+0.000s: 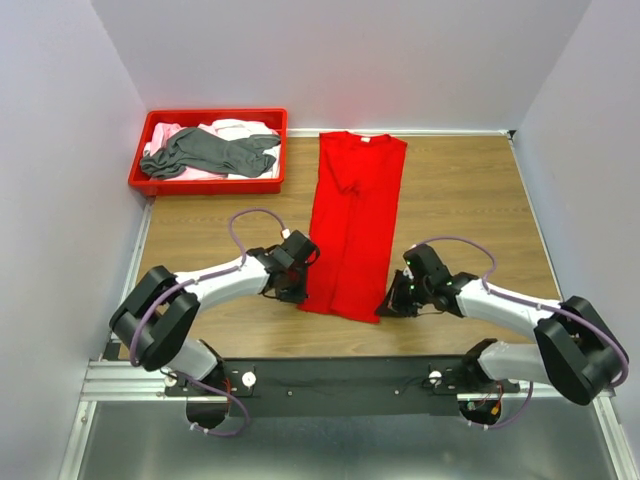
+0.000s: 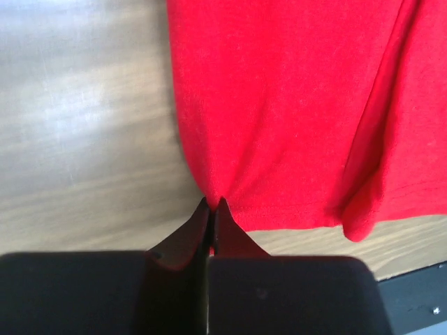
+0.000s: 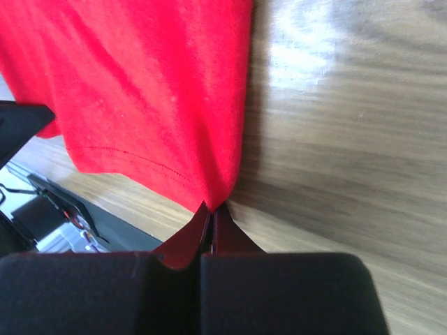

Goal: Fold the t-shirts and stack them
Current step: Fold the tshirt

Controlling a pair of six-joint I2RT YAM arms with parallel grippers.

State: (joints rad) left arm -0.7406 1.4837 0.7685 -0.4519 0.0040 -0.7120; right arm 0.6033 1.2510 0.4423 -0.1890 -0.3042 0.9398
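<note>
The red t-shirt (image 1: 355, 225) lies flat in the middle of the table (image 1: 460, 200), lengthwise, with its collar at the far end and its hem at the near end by the arms. It is soft, matte knit cloth, drawn in to a long narrow shape. Shallow creases run along its length, and one fold stands up as a ridge near the hem. A row of stitching runs just above the hem edge. At the collar there is a small white label (image 1: 364, 140), too small to read.

The left gripper (image 2: 213, 209) is clenched on the near left corner of the hem, its black tapered fingers pressed together with a pinch of red cloth between them. The right gripper (image 3: 211, 209) grips the near right corner the same way, jaws closed on the cloth. Both corners are puckered where they are held.

The table is wood-grain board with a slight sheen. At its far left corner, well apart from the red shirt, sits a rigid red plastic tray (image 1: 205, 184). In it a dark grey shirt (image 1: 205, 152) lies crumpled over pale pink and white shirts (image 1: 240, 128).
</note>
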